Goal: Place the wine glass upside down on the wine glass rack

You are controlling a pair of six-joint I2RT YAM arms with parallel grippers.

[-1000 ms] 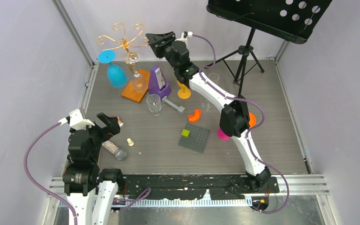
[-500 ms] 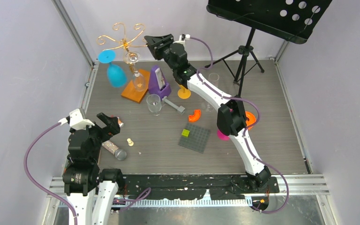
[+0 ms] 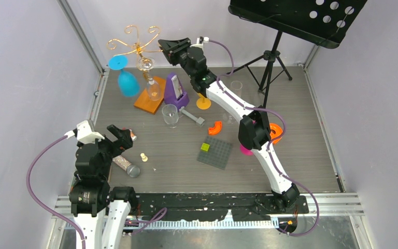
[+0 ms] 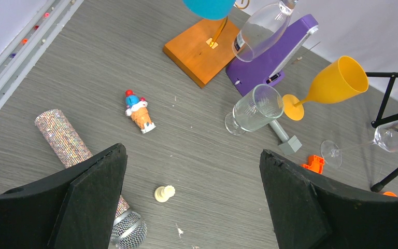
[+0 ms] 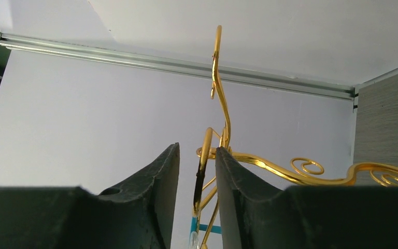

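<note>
The thin gold wire wine glass rack [image 3: 137, 47] with curled scroll arms stands at the far left of the grey wood-grain table [image 3: 300, 155] on its flat orange rectangular base [image 3: 146, 100]. A clear wine glass [image 3: 153, 89] hangs from it bowl-down, its foot near the hub where the arms meet. A blue wine glass [image 3: 128, 83] hangs upside down from the scroll arm on the rack's left. The right claw [image 3: 168, 45] is raised level with the rack's top at its right side. In its wrist view the black fingers [image 5: 155, 187] stand narrowly parted around a gold curl [image 5: 203, 155], with a gap showing between the wire and one finger. Just beside the base sit a purple metronome [image 3: 176, 88] and an upright clear stemmed glass [image 3: 170, 115]; a yellow plastic goblet [image 4: 337, 83] stands upright beyond them. Nearer the arms lie a small toy ice cream cone, a cream chess pawn [image 3: 143, 156] and a glittery silver microphone [image 3: 127, 165]. The left claw [image 3: 120, 139] hangs above the microphone, spread wide and empty.
</note>
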